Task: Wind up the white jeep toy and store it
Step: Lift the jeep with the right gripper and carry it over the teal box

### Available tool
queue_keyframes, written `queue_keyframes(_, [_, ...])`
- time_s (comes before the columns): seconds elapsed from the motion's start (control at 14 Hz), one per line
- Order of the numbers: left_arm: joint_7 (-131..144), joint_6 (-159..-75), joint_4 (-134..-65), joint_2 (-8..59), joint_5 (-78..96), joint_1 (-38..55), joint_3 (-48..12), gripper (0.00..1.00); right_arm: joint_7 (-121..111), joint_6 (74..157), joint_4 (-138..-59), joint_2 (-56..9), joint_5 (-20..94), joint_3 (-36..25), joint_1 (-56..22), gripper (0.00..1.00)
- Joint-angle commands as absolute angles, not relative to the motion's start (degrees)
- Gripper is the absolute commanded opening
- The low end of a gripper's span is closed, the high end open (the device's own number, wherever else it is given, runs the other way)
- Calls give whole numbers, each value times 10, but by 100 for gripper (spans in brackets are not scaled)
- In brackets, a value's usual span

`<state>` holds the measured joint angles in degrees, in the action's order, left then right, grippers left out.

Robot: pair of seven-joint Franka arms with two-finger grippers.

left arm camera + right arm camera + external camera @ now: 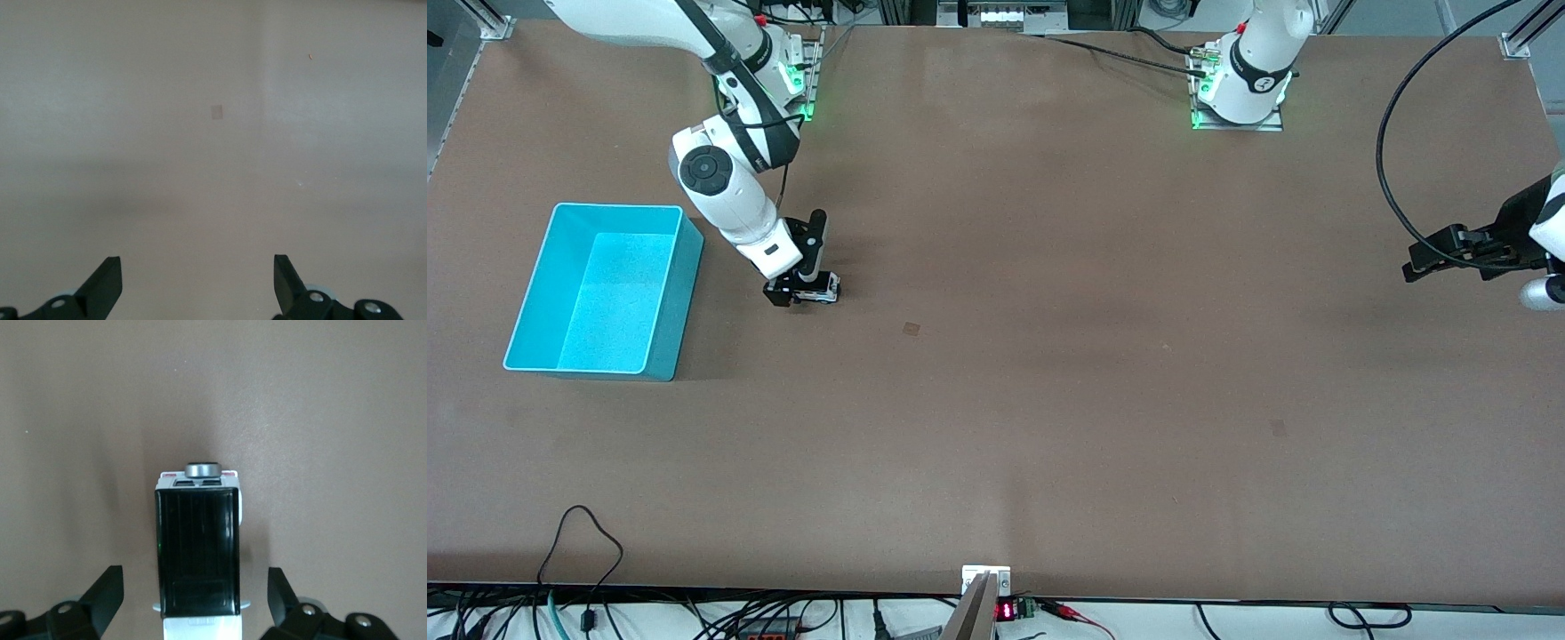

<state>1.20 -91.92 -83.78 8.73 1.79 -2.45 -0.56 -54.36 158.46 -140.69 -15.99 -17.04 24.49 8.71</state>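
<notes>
The white jeep toy (824, 289) stands on the brown table beside the teal bin, toward the right arm's end. In the right wrist view the jeep (198, 547) shows its black rear roof panel, with a spare wheel at its back. My right gripper (805, 293) is lowered over it. In that view the right gripper (195, 572) is open, one finger on each side of the jeep with a gap to each. My left gripper (1416, 260) waits over the table edge at the left arm's end. In its wrist view the left gripper (197, 260) is open over bare table.
The teal bin (680, 302) sits on the table close to the jeep, toward the right arm's end, with nothing visible inside. Small dark marks (911, 328) dot the brown tabletop. Cables run along the table edge nearest the front camera.
</notes>
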Motion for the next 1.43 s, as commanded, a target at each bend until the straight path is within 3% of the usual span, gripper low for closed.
queue_keyframes(0.0, [12, -920, -839, 83, 4, -25, -8, 100, -541, 1597, -1398, -174, -184, 251, 94, 89])
queue_keyframes(0.07, [12, -920, -839, 83, 4, -26, -7, 100, -541, 1598, -1398, -175, -184, 251, 94, 77])
queue_keyframes(0.14, [12, -920, -839, 83, 4, -27, -7, 100, -541, 1599, -1398, -177, -185, 251, 94, 49])
queue_keyframes(0.21, [12, -920, -839, 83, 4, -27, -7, 100, -541, 1599, -1398, -177, -184, 250, 94, 31])
queue_keyframes(0.36, [12, -919, -839, 82, 4, -27, -7, 100, -540, 1599, -1397, -177, -180, 250, 96, 5])
queue_keyframes(0.43, [13, -920, -838, 82, 4, -26, -8, 100, -525, 1599, -1397, -177, -180, 250, 98, 0])
queue_keyframes(0.64, [12, -920, -838, 81, 11, -26, -8, 100, -488, 1594, -1396, -162, -184, 250, 98, 0])
queue_keyframes(1.0, [13, -914, -840, 72, 11, -21, -9, 100, -390, 1489, -1396, -47, -181, 250, 106, 0])
queue_keyframes(1.36, [13, -916, -841, 73, 12, -28, -16, 100, -308, 1475, -1394, 16, -176, 223, 132, 0])
